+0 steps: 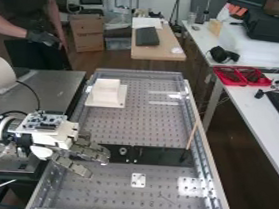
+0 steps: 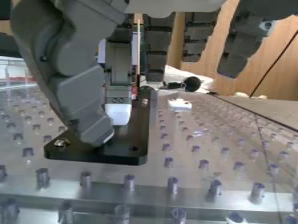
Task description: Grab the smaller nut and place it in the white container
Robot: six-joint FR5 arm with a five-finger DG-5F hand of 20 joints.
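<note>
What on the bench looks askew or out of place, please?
The thin stick looks a little odd: it stands tilted at one end of the black plate, while the plate lies flat.

My fingers [image 1: 91, 151] are dark grey, one tip [image 2: 118, 114] white. I see a white box [image 1: 107, 87], black plate [image 1: 157, 156], red tray [image 1: 247, 84] and grey bench [image 1: 107, 188] dotted in rows.

High view: hand [image 1: 88, 151] is covering the arm-side end of the black plate [image 1: 154, 156]. Wrist view: edge is cutting off its fingers [image 2: 157, 47]; metal piece [image 2: 62, 142] at plate's corner is looking too small to identify.
</note>
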